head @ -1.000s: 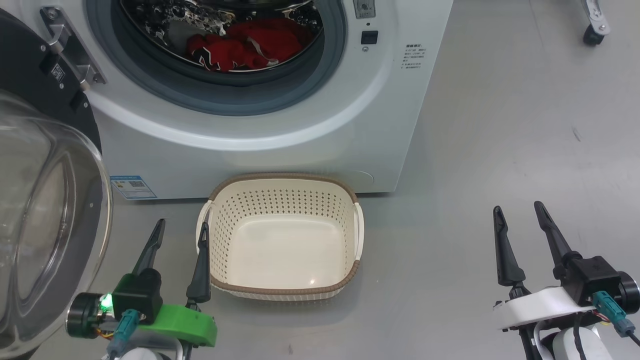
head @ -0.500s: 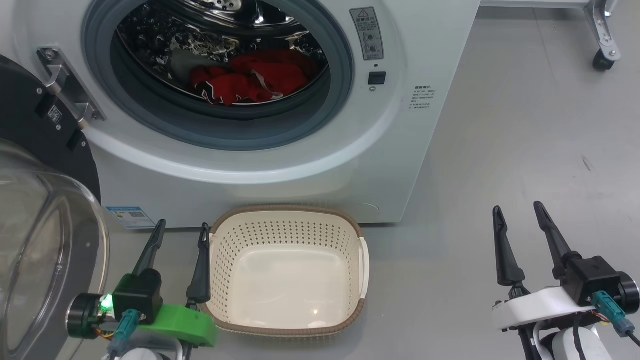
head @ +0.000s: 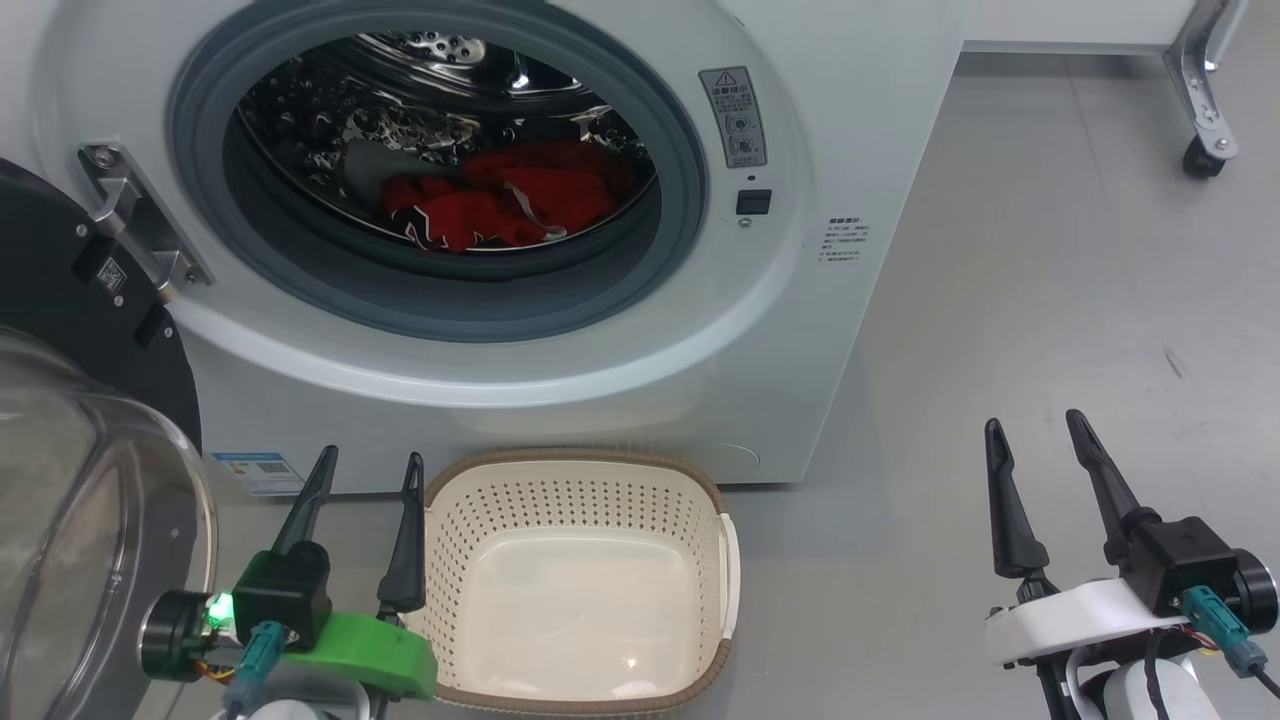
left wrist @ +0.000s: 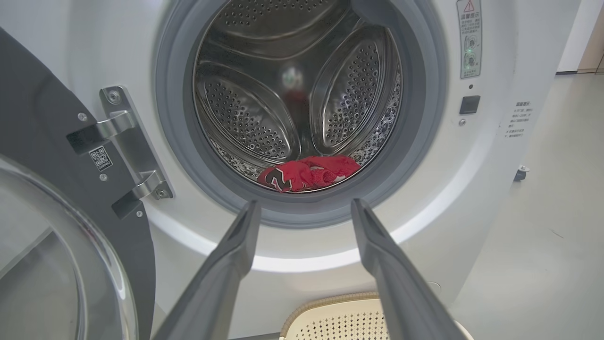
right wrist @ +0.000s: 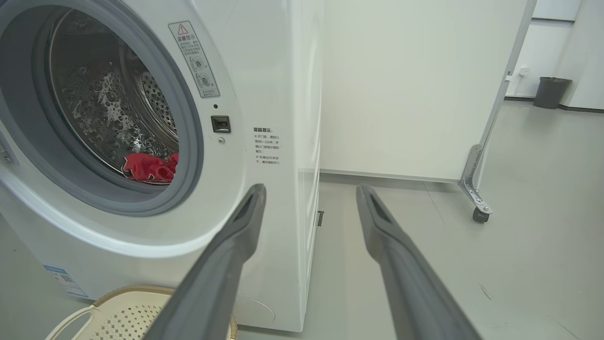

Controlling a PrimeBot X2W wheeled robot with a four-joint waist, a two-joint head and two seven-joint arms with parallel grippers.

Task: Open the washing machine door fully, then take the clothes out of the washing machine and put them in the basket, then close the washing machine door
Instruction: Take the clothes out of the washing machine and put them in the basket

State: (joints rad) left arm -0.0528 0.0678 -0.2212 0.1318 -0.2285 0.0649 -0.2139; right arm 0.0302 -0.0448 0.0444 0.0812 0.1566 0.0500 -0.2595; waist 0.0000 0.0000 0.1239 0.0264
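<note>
We see the washing machine (head: 620, 330) standing on the grey floor (head: 1050, 300) with its round mouth uncovered. The washing machine door (head: 60, 290) is swung wide to our left on its metal hinge (head: 135, 225), and its clear glass bowl (head: 90, 560) bulges toward us at the lower left of the head view. The clothes (head: 500, 200) lie in a red heap with white trim at the bottom of the steel drum, just behind the grey seal (head: 440, 310). The basket (head: 575, 460) sits on the floor right in front of the machine's lower front edge, below the drum opening, and its bare cream bottom shows. Our left gripper (head: 371, 455) hovers low between the open door and the basket, its two dark fingers spread apart and gripping nothing. The inner finger stands just beside the basket's left rim, and we cannot tell whether it touches. In the left wrist view those fingers point at the lower edge of the drum mouth, with the red heap between them. Our right gripper (head: 1033, 420) hangs well to the right of the basket over open floor, likewise spread wide and holding nothing. Its wrist view looks past the machine's right corner toward a white panel (right wrist: 406, 85) on a castor (right wrist: 480, 215).
</note>
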